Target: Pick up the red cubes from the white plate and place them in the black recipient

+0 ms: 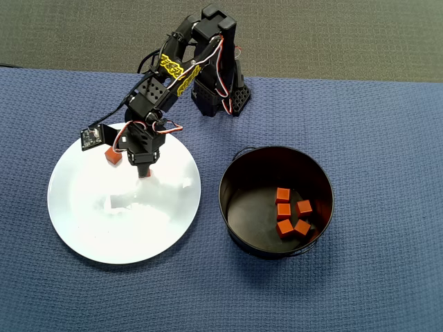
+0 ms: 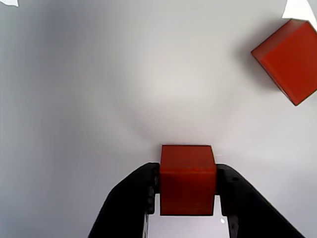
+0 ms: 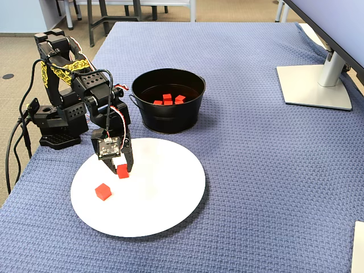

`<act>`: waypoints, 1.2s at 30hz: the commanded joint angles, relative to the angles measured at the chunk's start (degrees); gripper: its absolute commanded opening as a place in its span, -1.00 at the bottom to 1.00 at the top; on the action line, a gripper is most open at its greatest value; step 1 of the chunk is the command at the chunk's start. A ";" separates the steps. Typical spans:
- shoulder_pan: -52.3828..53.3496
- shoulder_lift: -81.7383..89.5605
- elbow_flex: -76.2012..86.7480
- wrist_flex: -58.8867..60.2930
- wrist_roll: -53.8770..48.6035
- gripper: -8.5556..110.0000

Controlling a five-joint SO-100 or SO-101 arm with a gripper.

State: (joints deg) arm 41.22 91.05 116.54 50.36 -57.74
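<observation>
Cube [image 2: 187, 173] square-on (flat faces gripped).

The overhead view looks straight down from well above, with the arm's base [image 1: 220, 97] at top centre, the white plate [image 1: 90, 235] at lower left and the black recipient [image 1: 239, 190] at lower right. The fixed view stands off beyond the plate's far edge, looking obliquely down across the same blue cloth [image 3: 256, 187], so the white plate [image 3: 170, 193] sits in the foreground and the black recipient [image 3: 170, 122] behind it. The wrist view rides very near the plate surface [image 2: 99, 99], its gripper [image 2: 187, 186] entering at the bottom edge, sharing only that patch of plate with the others.
</observation>
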 commanded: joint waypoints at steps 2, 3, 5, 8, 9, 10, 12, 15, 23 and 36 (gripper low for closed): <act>-0.53 3.60 -0.26 -0.88 1.41 -0.86; -0.44 3.60 -0.70 -0.88 1.76 -0.86; -0.18 3.87 -2.90 0.18 2.99 -0.86; -0.88 4.13 -10.63 5.80 8.44 -0.86; -1.58 4.31 -13.71 7.82 11.43 -0.86; -2.64 4.39 -16.61 9.67 14.41 -0.86; -5.36 4.75 -21.97 13.18 19.42 -0.86; -10.72 4.92 -29.71 20.48 23.29 -0.86; -26.89 6.42 -41.57 27.77 35.07 -0.86; -50.80 16.08 -34.98 28.13 40.17 -0.77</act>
State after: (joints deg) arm -3.08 101.78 79.98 77.43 -17.49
